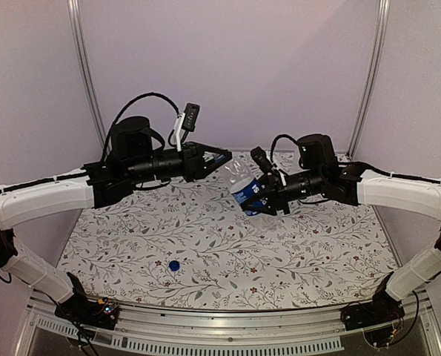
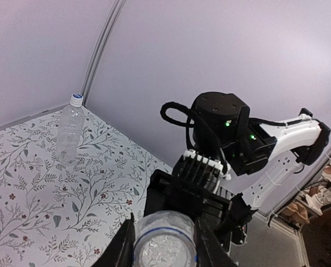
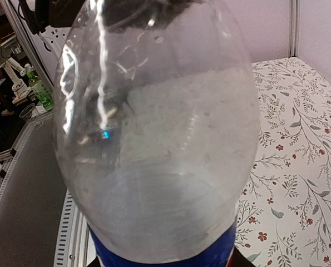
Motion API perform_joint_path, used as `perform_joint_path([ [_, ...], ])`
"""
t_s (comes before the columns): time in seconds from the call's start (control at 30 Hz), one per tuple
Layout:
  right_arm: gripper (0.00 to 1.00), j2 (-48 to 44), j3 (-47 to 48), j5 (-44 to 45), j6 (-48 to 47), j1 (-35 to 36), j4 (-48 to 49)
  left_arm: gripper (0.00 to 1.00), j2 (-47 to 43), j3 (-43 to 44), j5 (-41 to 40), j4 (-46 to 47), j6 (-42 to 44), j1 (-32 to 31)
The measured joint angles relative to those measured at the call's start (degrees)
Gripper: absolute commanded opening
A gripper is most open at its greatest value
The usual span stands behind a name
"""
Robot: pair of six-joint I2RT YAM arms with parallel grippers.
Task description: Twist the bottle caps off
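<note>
1. Left arm (image 1: 50, 194): it reaches in from the left to the middle of the desk (image 1: 316, 252). The left jaws are clenched on the cap at the neck end of the labelled bottle (image 1: 239, 176). In the left wrist view, 1 finger (image 2: 122, 247) sits on each side of the round cap and touches it. A thin blue ring runs around the neck.

2. Right arm (image 1: 398, 189): it reaches in from the right. The right jaws are grasping the same bottle around its blue label band.

3. Labelled bottle: it is held clear of the desk between the 2 arms, near the centre of the scene. It is tilted, with the neck toward the far left and the base toward the near right. In the right wrist view the clear body fills most of the picture, and the blue band lies at the bottom edge.

4. Blue cap (image 1: 174, 265): it lies alone on the desk, near side, left of centre, well apart from both bottles.

5. Plain bottle (image 2: 69, 133): it stands upright on the desk close to the far wall. It shows only in the left wrist view. Its whitish cap (image 2: 76, 99), with a blue rim, sits on the neck.
</note>
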Motion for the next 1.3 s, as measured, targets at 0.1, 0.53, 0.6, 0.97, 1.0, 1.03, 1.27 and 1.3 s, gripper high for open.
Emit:
perform_joint_path([
  [0.1, 0.49, 0.0, 0.0, 0.0, 0.0, 0.0, 0.3, 0.06, 0.0, 0.0, 0.3, 0.3, 0.1, 0.0],
  [0.53, 0.99, 0.0, 0.0, 2.6, 1.4, 0.0, 0.4, 0.00, -4.0, -0.9, -1.9, -1.3, 4.1, 0.2],
  [0.6, 0.99, 0.0, 0.0, 4.0, 1.7, 0.0, 0.4, 0.00, -5.2, -0.9, -4.3, -3.1, 5.5, 0.3],
  [0.97, 0.99, -1.7, 0.0, 17.2, 4.7, -1.5, -0.5, 0.00, -7.6, -0.8, -23.2, -18.1, 13.3, 2.0],
  [1.0, 0.99, -2.1, 0.0, 18.4, 5.0, -1.8, -0.6, 0.00, -7.6, -0.8, -24.6, -19.4, 13.7, 2.4],
  [1.03, 0.99, -2.4, 0.0, 19.4, 5.2, -2.0, -0.6, 0.00, -7.6, -0.8, -25.9, -20.4, 14.1, 2.8],
  [1.27, 0.99, -3.5, 0.0, 27.0, 7.5, -4.1, -1.0, 0.00, -5.3, -0.4, -31.1, -24.1, 15.1, 5.1],
  [1.3, 0.99, -3.5, 0.0, 27.9, 7.9, -4.5, -1.1, 0.00, -4.6, -0.2, -31.4, -24.7, 15.1, 5.3],
])
